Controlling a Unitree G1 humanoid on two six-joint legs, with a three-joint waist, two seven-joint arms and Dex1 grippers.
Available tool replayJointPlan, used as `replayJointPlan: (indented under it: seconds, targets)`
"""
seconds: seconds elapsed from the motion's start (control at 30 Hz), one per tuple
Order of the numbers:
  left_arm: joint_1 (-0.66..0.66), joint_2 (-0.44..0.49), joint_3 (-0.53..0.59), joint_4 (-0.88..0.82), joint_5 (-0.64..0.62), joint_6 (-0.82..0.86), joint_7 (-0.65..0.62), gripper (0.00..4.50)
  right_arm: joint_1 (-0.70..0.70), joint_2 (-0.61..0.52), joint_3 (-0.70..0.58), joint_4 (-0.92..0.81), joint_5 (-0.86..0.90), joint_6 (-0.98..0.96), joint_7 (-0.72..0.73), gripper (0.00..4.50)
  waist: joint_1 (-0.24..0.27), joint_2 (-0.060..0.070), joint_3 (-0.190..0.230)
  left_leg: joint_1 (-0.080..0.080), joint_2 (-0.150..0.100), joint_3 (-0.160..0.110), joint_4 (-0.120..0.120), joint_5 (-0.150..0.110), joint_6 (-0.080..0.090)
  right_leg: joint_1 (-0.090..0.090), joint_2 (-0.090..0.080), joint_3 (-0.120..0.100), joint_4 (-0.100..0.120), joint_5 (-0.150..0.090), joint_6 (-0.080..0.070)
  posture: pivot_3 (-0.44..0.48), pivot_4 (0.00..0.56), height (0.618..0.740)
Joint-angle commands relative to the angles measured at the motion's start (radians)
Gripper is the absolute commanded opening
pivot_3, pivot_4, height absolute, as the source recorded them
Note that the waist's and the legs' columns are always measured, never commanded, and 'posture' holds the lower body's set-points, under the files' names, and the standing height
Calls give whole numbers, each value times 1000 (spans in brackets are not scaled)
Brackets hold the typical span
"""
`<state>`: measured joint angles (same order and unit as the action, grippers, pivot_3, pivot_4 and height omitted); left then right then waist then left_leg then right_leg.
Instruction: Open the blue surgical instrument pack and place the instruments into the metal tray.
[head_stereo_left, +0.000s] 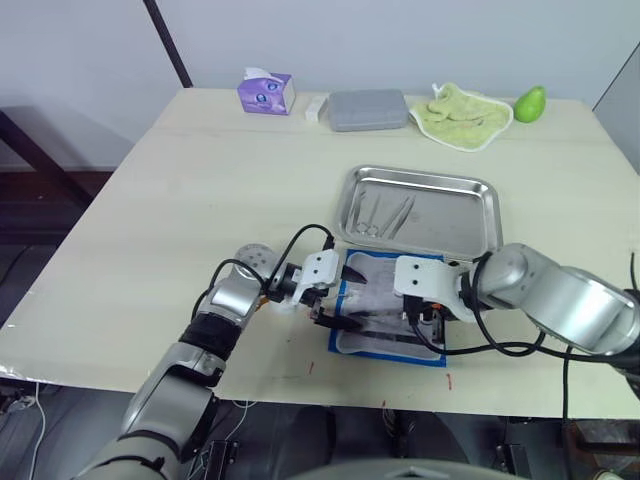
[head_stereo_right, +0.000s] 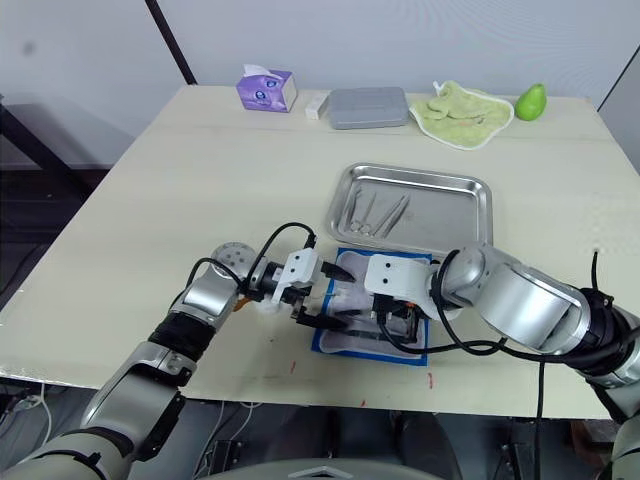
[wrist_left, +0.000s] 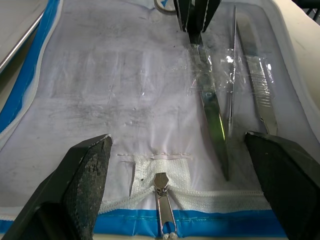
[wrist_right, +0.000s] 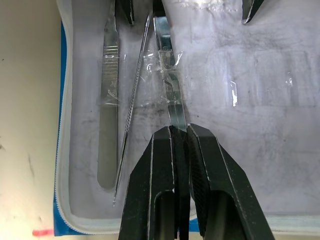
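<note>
1. Right now you are looking at a pale desk (head_stereo_left: 180, 220) carrying everything.
2. You are seeing the metal tray (head_stereo_left: 470, 225) lying just behind the blue surgical instrument pack (head_stereo_left: 385, 345), with several instruments (head_stereo_left: 383, 215) already lying inside.
3. You are seeing the pack lying open near the front edge, white lining up.
4. Your right end effector (wrist_right: 181, 131) is pinching one silvery tool (wrist_right: 170, 85) in its clear pocket.
5. Your left end effector (wrist_left: 175, 165) is hovering with fingers spread wide over the lining.
</note>
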<state>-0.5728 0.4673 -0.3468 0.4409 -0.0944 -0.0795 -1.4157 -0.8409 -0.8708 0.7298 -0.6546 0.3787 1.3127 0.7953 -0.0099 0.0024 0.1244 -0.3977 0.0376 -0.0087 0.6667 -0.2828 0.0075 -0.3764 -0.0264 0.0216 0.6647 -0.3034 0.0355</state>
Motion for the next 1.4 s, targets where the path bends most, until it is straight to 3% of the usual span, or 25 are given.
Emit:
replayJointPlan:
  seconds: [0.03, 0.4, 0.8, 0.93, 1.13, 1.27, 1.4]
  targets:
    - [69, 0, -109, 107, 124, 37, 19, 4500, -67, -5, -12, -43, -5, 15, 17, 37, 0, 0, 0, 0, 0, 0, 0, 0, 0, 0, 0, 0, 0, 0, 0, 0, 150, 740]
    - [68, 3, -115, 119, 131, 39, 29, 4500, -92, -21, 3, -91, 10, 75, 11, 37, 3, 0, 0, 0, 0, -1, 1, 0, 0, 0, -1, -1, 0, 0, 0, 0, 150, 740]
    - [63, 7, -115, 128, 128, 41, 32, 4500, 44, -188, -137, -130, 28, 55, 11, 37, 3, 2, -2, 2, -1, -1, 2, 0, 0, 2, -1, -1, 1, 0, 0, 0, 150, 740]
    - [63, 11, -101, 136, 118, 22, 38, 4500, 197, -310, -267, -144, 40, -12, 32, 37, 12, 2, -2, 1, -1, -1, 2, 0, 0, 2, -1, -2, 0, 0, 1, 0, 150, 740]
    - [78, 11, -69, 115, 81, 10, 35, 4500, 455, -389, -607, -146, 138, -67, 100, 37, 5, 4, -3, 4, 0, 0, 2, 0, 0, 5, 1, 0, 1, 0, 1, 0, 150, 740]
    - [92, 10, -49, 89, 59, 8, 29, 4500, 569, -291, -843, -131, 240, -50, 113, 37, -2, 2, -2, 7, 0, 1, 2, 0, 0, 8, 2, 1, 0, 0, 1, 0, 150, 740]
    - [103, 8, -31, 61, 49, 20, 38, 4500, 583, -107, -986, -129, 324, 1, 26, 37, -2, 2, -2, 7, 0, 1, 2, 0, 0, 8, 3, 2, 0, 0, 1, 0, 150, 740]
